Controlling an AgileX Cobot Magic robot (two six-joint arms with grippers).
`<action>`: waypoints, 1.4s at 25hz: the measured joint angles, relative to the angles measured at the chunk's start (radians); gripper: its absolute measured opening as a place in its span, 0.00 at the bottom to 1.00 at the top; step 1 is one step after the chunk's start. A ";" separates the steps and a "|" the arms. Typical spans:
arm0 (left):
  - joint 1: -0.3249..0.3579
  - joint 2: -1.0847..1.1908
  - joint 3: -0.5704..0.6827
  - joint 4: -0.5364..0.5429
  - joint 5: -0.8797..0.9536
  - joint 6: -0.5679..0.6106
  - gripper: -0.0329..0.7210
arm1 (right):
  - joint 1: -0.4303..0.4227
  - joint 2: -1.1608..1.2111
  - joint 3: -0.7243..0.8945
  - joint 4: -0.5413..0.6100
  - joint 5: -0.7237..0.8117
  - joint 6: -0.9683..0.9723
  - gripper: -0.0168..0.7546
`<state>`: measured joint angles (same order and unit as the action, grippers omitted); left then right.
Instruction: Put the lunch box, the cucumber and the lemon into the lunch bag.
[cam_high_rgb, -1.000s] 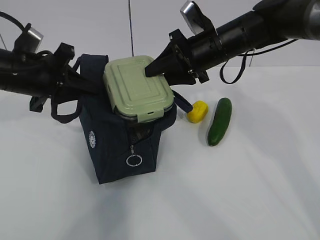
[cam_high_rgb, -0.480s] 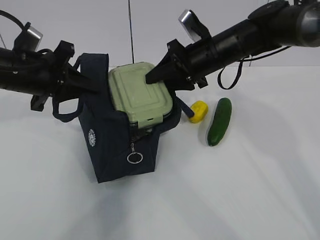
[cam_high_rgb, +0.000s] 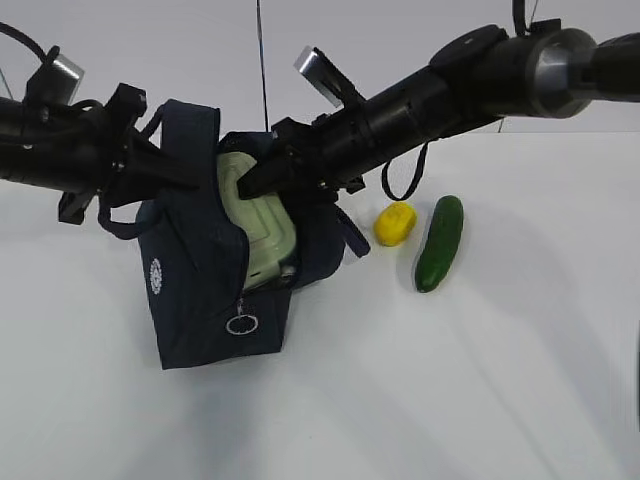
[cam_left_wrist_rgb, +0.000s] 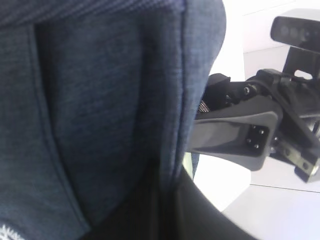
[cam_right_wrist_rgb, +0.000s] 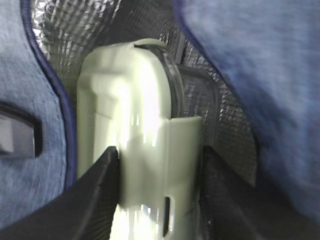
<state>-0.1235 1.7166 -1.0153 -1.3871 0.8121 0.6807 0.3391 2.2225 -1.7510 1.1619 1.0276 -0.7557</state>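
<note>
The navy lunch bag (cam_high_rgb: 200, 290) leans to the left on the white table, its mouth open. My left gripper (cam_high_rgb: 168, 170) is shut on the bag's left rim; in the left wrist view the bag's fabric (cam_left_wrist_rgb: 100, 100) fills the left and middle. My right gripper (cam_high_rgb: 252, 180) is shut on the sage-lidded lunch box (cam_high_rgb: 258, 225), which stands on edge and is partly sunk in the bag's mouth. In the right wrist view the lunch box (cam_right_wrist_rgb: 145, 125) sits between both fingers (cam_right_wrist_rgb: 97, 192), with silver lining (cam_right_wrist_rgb: 65, 30) around it. The lemon (cam_high_rgb: 395, 223) and cucumber (cam_high_rgb: 440, 243) lie on the table to the right.
The bag's zipper ring pull (cam_high_rgb: 240, 324) hangs down its front, and a white logo (cam_high_rgb: 155, 272) marks its side. The right arm (cam_left_wrist_rgb: 245, 132) shows close beside the bag in the left wrist view. White tabletop (cam_high_rgb: 450, 390) stretches in front and to the right.
The right gripper has moved left and down, turning the lunch box from flat on top of the bag onto its edge inside the mouth. The bag has tipped and slid left.
</note>
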 joint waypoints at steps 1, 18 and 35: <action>0.000 0.000 0.000 0.000 0.002 0.000 0.03 | 0.008 0.000 0.000 0.000 -0.012 -0.005 0.48; 0.002 0.000 0.000 -0.004 0.104 0.000 0.03 | 0.090 0.009 0.000 0.000 -0.099 -0.209 0.48; 0.002 0.000 0.000 -0.007 0.137 0.028 0.03 | 0.090 0.009 0.000 0.002 -0.062 -0.285 0.54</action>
<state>-0.1219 1.7166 -1.0153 -1.3943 0.9488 0.7082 0.4290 2.2314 -1.7510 1.1636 0.9658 -1.0412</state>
